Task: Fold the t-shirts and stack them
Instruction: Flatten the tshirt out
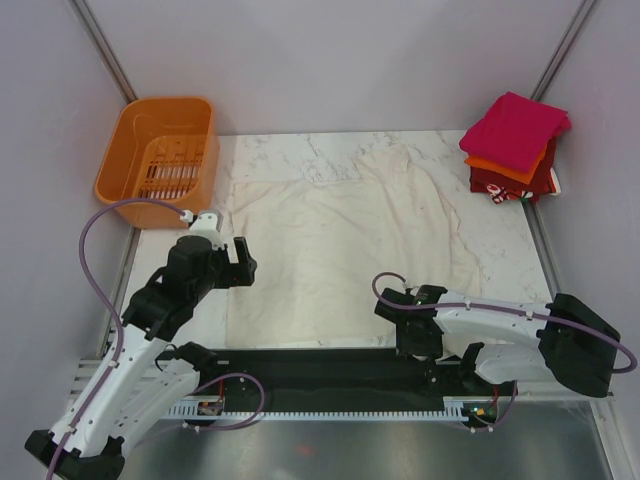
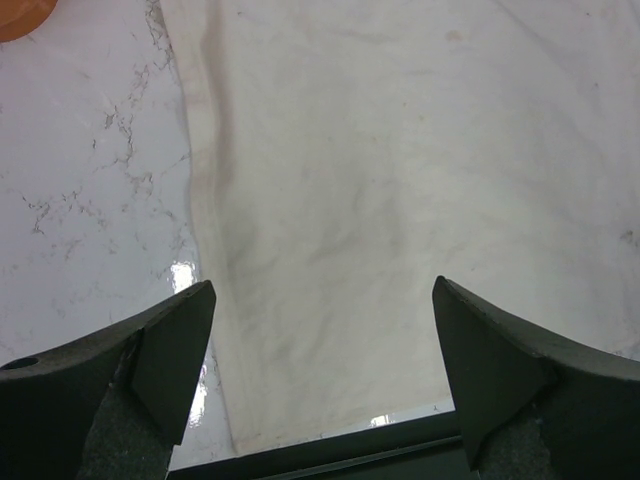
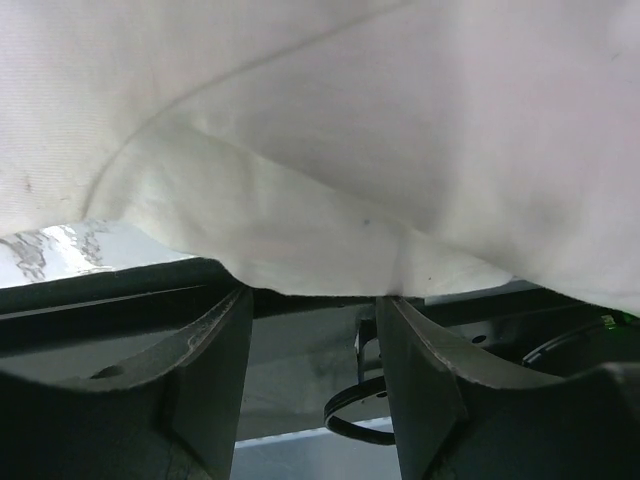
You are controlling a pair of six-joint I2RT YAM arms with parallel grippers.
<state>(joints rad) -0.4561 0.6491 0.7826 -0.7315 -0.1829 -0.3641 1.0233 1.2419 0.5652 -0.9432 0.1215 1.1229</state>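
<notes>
The cream-white t-shirt [image 1: 340,240] lies spread flat on the marble table [image 1: 490,250]. My left gripper [image 1: 238,262] hangs open above the shirt's near left part [image 2: 380,150], close to its left edge, with nothing between its fingers. My right gripper [image 1: 392,303] is low at the shirt's near hem [image 3: 350,120]. Its jaws stand apart, the fingertips [image 3: 240,300] meeting the hem's edge where it droops past the table's front. At the far right sits a stack of folded t-shirts: magenta-pink [image 1: 515,128] on top, orange [image 1: 505,165] beneath, dark red [image 1: 520,185] at the bottom.
An orange slotted basket [image 1: 160,150] stands at the far left corner. A black rail [image 1: 330,370] runs along the table's near edge under the arms. Grey walls close in the left, right and back sides.
</notes>
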